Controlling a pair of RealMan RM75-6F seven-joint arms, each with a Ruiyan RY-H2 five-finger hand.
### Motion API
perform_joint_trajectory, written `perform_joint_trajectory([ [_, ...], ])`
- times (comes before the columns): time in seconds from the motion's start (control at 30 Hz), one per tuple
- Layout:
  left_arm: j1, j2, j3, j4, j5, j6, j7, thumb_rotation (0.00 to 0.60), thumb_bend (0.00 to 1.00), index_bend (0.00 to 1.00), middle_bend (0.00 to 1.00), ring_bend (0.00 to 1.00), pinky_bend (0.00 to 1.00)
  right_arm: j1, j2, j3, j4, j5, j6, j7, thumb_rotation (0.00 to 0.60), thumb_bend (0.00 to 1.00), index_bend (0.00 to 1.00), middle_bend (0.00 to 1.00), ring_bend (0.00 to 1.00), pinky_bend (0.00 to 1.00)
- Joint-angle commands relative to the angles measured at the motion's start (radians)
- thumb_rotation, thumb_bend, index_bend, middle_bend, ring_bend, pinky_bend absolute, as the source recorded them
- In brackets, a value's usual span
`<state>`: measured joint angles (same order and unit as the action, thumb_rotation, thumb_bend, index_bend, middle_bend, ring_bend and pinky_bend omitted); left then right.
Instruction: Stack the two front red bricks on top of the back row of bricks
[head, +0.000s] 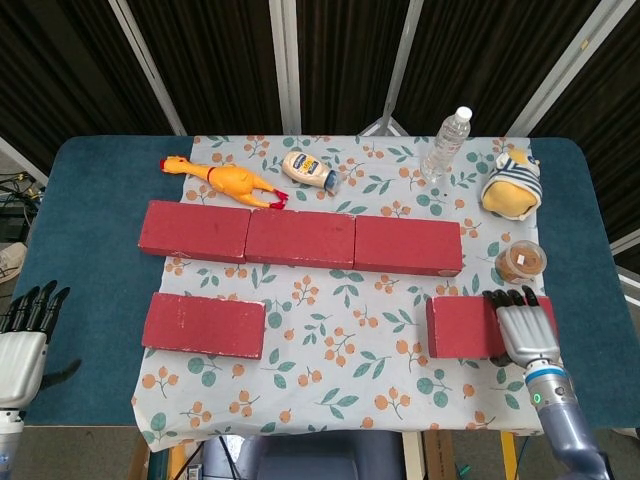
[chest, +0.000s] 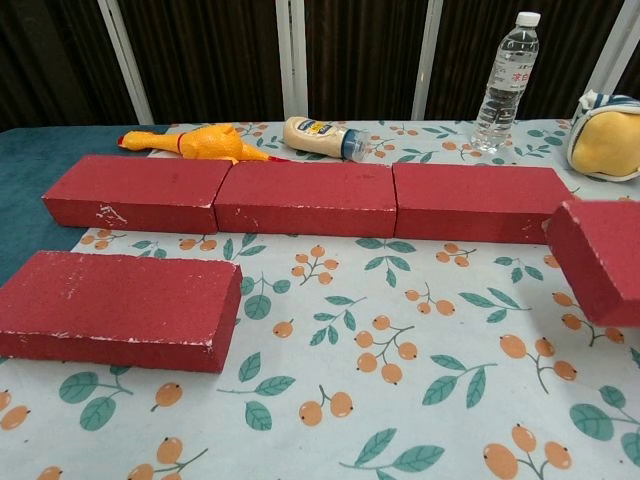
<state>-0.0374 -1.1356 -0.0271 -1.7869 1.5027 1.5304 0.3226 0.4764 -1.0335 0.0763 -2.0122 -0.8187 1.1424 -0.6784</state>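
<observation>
The right hand (head: 522, 330) grips the right front brick (head: 462, 327), lifted off the cloth (chest: 400, 400). The left hand (head: 25, 335) hovers near the table's left edge, fingers apart and empty.

rubber chicken (head: 228, 180) laid along the back of the floral cloth (head: 340, 345), mayo bottle (head: 309, 169) tipped over beside it, water bottle (head: 446, 143) stood upright, striped plush (head: 512, 184), small jar (head: 521, 262) nearby

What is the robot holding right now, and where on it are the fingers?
The right hand holds the front right red brick by its right end, fingers across the top. The left hand holds nothing.
</observation>
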Motion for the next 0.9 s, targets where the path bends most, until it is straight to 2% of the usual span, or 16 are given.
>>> perform_joint_trajectory([
  [0.03, -0.001, -0.003, -0.005, 0.0, -0.01, -0.001, 0.006, 0.6, 0.0, 0.03, 0.0, 0.0, 0.1, 0.129, 0.077, 0.107, -0.118, 0.19, -0.009, -0.095, 0.6, 0.11, 0.34, 0.3, 0.15, 0.0],
  [0.1, -0.001, -0.005, -0.011, 0.001, -0.021, 0.0, 0.01, 0.6, 0.0, 0.03, 0.0, 0.0, 0.1, 0.219, 0.089, 0.166, -0.151, 0.318, -0.015, -0.147, 0.6, 0.11, 0.35, 0.3, 0.15, 0.0],
  [0.2, -0.001, -0.007, -0.016, 0.001, -0.031, 0.002, 0.012, 0.6, 0.0, 0.03, 0.0, 0.0, 0.1, 0.343, 0.074, 0.218, -0.153, 0.5, 0.006, -0.233, 0.6, 0.11, 0.36, 0.3, 0.15, 0.0],
  [0.33, 0.001, -0.011, -0.025, 0.005, -0.042, 0.013, 0.016, 0.6, 0.0, 0.03, 0.0, 0.0, 0.1, 0.533, -0.016, 0.28, -0.089, 0.756, 0.074, -0.364, 0.6, 0.11, 0.36, 0.3, 0.15, 0.0],
  [0.4, 0.004, -0.017, -0.03, 0.007, -0.046, 0.025, 0.03, 0.6, 0.0, 0.03, 0.0, 0.0, 0.1, 0.661, -0.116, 0.338, 0.001, 0.921, 0.107, -0.42, 0.6, 0.11, 0.36, 0.3, 0.15, 0.0],
  [0.47, 0.006, -0.022, -0.029, 0.007, -0.044, 0.03, 0.039, 0.6, 0.0, 0.03, 0.0, 0.0, 0.1, 0.768, -0.216, 0.367, 0.122, 1.056, 0.147, -0.485, 0.6, 0.11, 0.36, 0.3, 0.15, 0.0],
  [0.57, 0.005, -0.026, -0.031, 0.008, -0.048, 0.03, 0.048, 0.6, 0.0, 0.03, 0.0, 0.0, 0.1, 0.877, -0.326, 0.397, 0.266, 1.178, 0.187, -0.572, 0.6, 0.11, 0.36, 0.3, 0.15, 0.0],
  [0.73, -0.002, -0.03, -0.042, 0.011, -0.077, 0.017, 0.055, 0.6, 0.0, 0.03, 0.0, 0.0, 0.1, 0.968, -0.461, 0.436, 0.475, 1.246, 0.181, -0.64, 0.6, 0.11, 0.36, 0.3, 0.15, 0.0],
  [0.9, -0.013, -0.033, -0.048, 0.016, -0.103, -0.006, 0.068, 0.6, 0.0, 0.03, 0.0, 0.0, 0.1, 0.998, -0.546, 0.455, 0.612, 1.249, 0.16, -0.671, 0.6, 0.11, 0.36, 0.3, 0.15, 0.0],
])
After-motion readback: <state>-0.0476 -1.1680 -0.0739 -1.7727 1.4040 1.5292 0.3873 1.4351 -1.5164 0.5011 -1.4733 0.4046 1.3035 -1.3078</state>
